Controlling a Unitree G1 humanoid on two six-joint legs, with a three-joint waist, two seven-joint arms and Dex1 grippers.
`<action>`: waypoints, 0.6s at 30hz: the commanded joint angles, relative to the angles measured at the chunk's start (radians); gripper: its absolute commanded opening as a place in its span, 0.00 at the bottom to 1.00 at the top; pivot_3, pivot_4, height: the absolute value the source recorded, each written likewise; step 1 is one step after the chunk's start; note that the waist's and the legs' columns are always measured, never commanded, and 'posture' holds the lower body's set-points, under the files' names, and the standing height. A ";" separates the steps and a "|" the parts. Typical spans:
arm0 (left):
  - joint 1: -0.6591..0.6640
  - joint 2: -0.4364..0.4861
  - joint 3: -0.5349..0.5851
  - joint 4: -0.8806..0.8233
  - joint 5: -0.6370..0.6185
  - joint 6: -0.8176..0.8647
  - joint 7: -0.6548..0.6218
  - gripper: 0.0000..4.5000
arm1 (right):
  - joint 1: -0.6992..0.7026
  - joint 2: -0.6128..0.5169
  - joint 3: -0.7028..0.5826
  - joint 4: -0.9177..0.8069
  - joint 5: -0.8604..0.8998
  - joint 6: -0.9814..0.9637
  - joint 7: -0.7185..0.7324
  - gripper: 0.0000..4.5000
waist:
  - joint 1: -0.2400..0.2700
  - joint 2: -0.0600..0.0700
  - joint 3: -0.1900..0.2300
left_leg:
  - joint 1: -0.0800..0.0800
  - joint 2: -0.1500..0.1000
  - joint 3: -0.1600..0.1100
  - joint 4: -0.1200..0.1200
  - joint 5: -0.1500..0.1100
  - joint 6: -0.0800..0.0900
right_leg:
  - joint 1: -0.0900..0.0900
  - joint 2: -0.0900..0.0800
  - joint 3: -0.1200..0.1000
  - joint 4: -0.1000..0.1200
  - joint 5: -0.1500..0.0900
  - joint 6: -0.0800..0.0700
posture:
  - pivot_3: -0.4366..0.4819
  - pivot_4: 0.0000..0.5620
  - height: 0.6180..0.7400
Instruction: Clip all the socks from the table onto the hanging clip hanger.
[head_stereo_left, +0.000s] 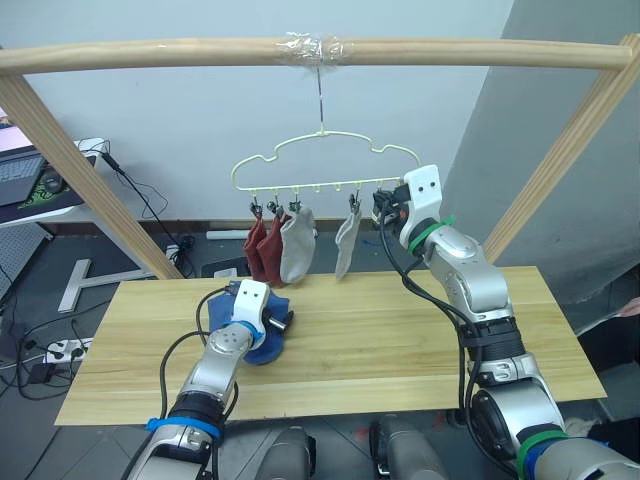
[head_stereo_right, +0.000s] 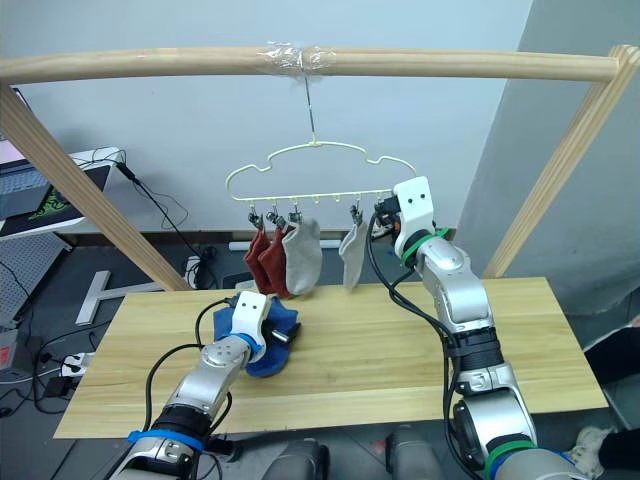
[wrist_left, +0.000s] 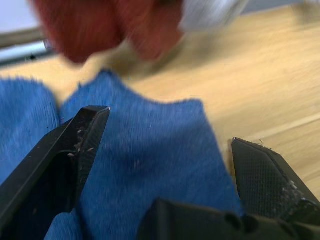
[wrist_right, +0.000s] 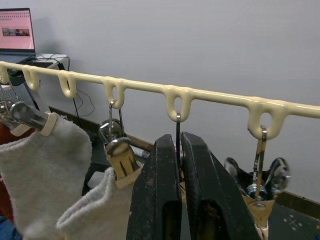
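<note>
- Hanging from a taped spot on the wooden pole (head_stereo_left: 320, 52), the clip hanger (head_stereo_left: 322, 160) is a thin pale-yellow wire with a wavy, cloud-like top and a row of small loops along its lower bar.
- Four socks are clipped on it: two brick-red socks (head_stereo_left: 262, 248) at the robot's left end, a light grey sock (head_stereo_left: 297, 246) touching them, and a second grey sock (head_stereo_left: 347, 245) a little apart to the right.
- The blue socks (head_stereo_left: 256, 322) lie in a soft heap on the table (head_stereo_left: 400, 340), below the red pair.
- The left gripper (wrist_left: 170, 150) sits low over the blue fabric, fingers spread wide with cloth between them.
- The right gripper (wrist_right: 180, 165) is raised to the hanger's lower bar, its fingers pressed together around the thin wire stem of a clip (wrist_right: 177, 135); an empty clip (wrist_right: 258, 187) hangs just beside it.
- A laptop (head_stereo_left: 22, 175) and cables sit behind the slanted pole, well apart from the table.
</note>
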 joint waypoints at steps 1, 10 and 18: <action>0.007 -0.003 0.017 0.027 -0.017 0.053 -0.026 1.00 | 0.002 -0.006 -0.007 -0.039 0.009 0.011 -0.004 0.00 | -0.001 0.000 0.000 | 0.000 0.000 0.000 0.000 0.000 0.000 | 0.000 0.000 0.000 0.000 0.000 0.000 | 0.48 0.32 1.00; 0.057 -0.011 -0.002 -0.007 -0.033 0.096 -0.104 0.75 | -0.001 -0.011 -0.011 -0.042 0.017 0.036 -0.004 0.00 | -0.002 0.000 0.000 | 0.002 0.000 0.000 0.000 0.000 0.000 | 0.001 0.000 0.000 0.000 -0.002 0.003 | 0.48 0.34 1.00; 0.081 -0.027 -0.014 -0.051 -0.045 0.103 -0.139 0.21 | -0.010 -0.016 -0.017 -0.032 0.024 0.042 -0.005 0.00 | -0.001 0.000 0.000 | 0.002 0.000 0.000 0.000 0.000 0.000 | 0.002 0.000 0.000 0.000 -0.003 0.005 | 0.48 0.33 1.00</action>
